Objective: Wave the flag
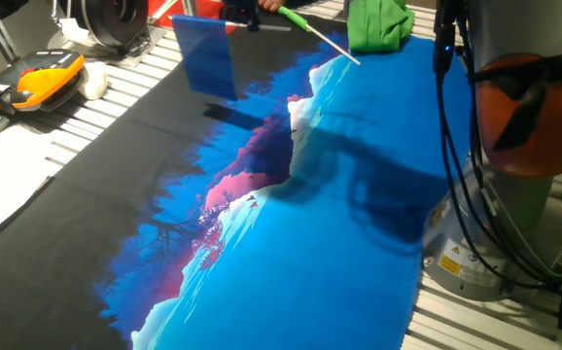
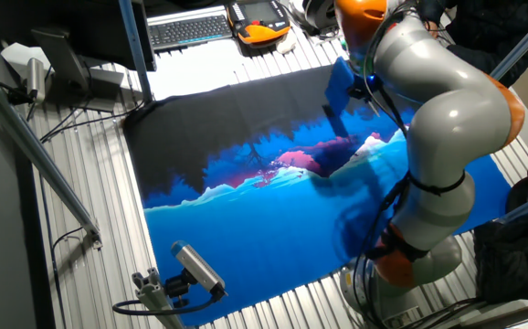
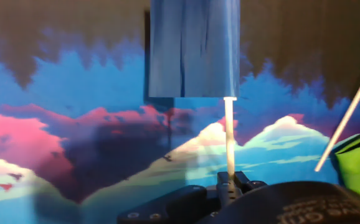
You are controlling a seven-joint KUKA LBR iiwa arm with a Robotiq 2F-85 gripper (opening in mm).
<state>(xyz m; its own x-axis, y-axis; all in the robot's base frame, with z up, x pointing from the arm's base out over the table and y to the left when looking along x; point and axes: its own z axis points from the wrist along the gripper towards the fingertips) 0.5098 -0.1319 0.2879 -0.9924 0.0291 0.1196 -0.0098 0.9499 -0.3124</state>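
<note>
The tool (image 3: 231,182) is pinching one blue flag (image 3: 194,46) by its white stick, lifting it above the printed tablecloth (image 1: 359,253); one green flag (image 1: 378,24) is held by a person beside it.

Light falls bright and even on the tablecloth (image 1: 339,243), with glossy sheen on its blue print. Soft arm shadow darkens the cloth near its right edge. In the hand view, the flag (image 3: 194,46) looks soft, the gripper (image 3: 232,180) underexposed.
</note>
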